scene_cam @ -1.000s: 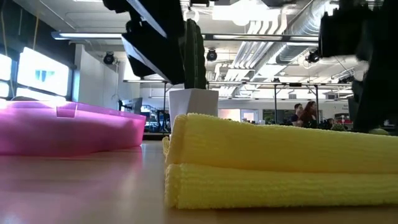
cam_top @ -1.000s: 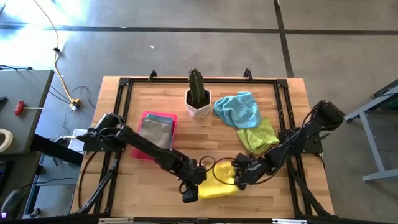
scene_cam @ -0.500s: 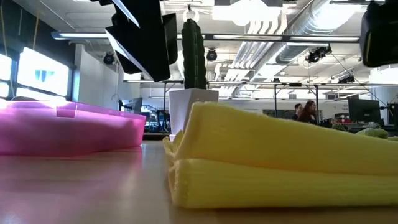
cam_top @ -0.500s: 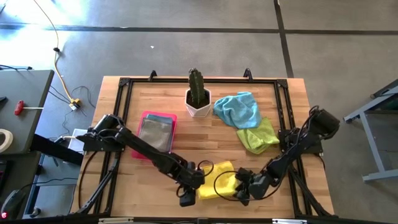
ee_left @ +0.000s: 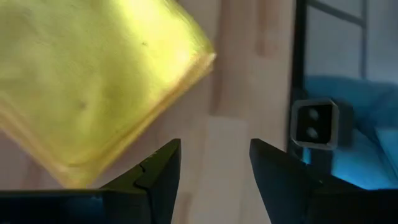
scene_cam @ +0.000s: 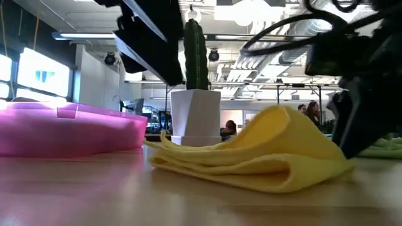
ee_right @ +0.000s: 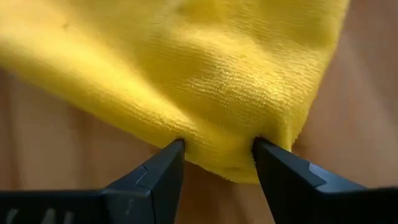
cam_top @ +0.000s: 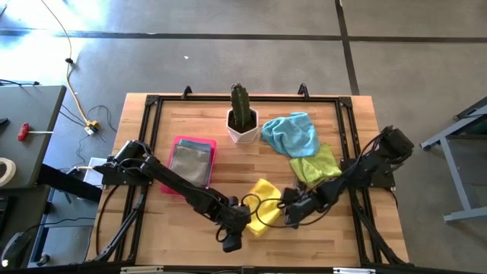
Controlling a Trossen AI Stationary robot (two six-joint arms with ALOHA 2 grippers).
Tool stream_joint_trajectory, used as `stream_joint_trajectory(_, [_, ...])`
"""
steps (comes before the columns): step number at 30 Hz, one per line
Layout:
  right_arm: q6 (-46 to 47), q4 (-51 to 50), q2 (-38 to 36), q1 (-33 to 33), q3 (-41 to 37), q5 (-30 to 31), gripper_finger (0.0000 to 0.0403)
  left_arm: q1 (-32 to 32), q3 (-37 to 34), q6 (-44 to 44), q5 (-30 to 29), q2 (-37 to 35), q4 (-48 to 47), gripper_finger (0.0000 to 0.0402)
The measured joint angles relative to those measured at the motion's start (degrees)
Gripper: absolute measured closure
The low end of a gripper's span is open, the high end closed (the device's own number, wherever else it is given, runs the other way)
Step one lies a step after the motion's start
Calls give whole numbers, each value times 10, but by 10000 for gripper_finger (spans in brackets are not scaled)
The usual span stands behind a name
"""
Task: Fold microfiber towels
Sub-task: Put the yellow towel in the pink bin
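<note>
**Yellow towel with the right tool's parted jaws at one edge, part-folded on the table**

The soft yellow microfiber towel (cam_top: pixel 262 215) lies near the front of the wooden slatted table (cam_top: pixel 190 114), folded over on itself in a loose, bulging wad, not a flat square. The right tool (ee_right: pixel 217 163) has its two dark fingers set on either side of a bunched edge of that towel, the cloth filling the gap between them; it is part open around that edge, not closed on it. In the high view this tool sits just beside the towel's right side.

The left tool (ee_left: pixel 214 168) hovers just by the towel's left corner with its jaws parted and nothing between them, bare wood showing through the gap. Judged from that stance, it waits to pin or take the opposite corner.

Farther back, a crumpled light blue microfiber towel (cam_top: pixel 291 133) and a lime green microfiber towel (cam_top: pixel 315 165) lie touching each other, not yet folded. A rigid pink rectangular tray (cam_top: pixel 179 144) holds a grey cloth (cam_top: pixel 189 163), likely the place for finished towels. A green cactus in a white pot (cam_top: pixel 242 116) stands at the back, well apart from the work.
</note>
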Motion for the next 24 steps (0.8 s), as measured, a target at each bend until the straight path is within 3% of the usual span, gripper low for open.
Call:
stream_joint_trajectory(6, [-26, -144, -95, 2, 46, 0, 215, 5, 0, -13, -45, 0, -5, 218])
stream_joint_trajectory(13, [-80, -162, -238, 6, -8, 22, 215, 17, 0, -12, -28, 0, -9, 218])
stream_joint_trajectory(16, [-68, -128, -301, -7, -66, 30, 215, 21, 0, -13, -18, 0, -9, 218])
stream_joint_trajectory(24, [-85, 76, -435, -11, -221, 19, 215, 31, 0, -17, -14, 0, -7, 218])
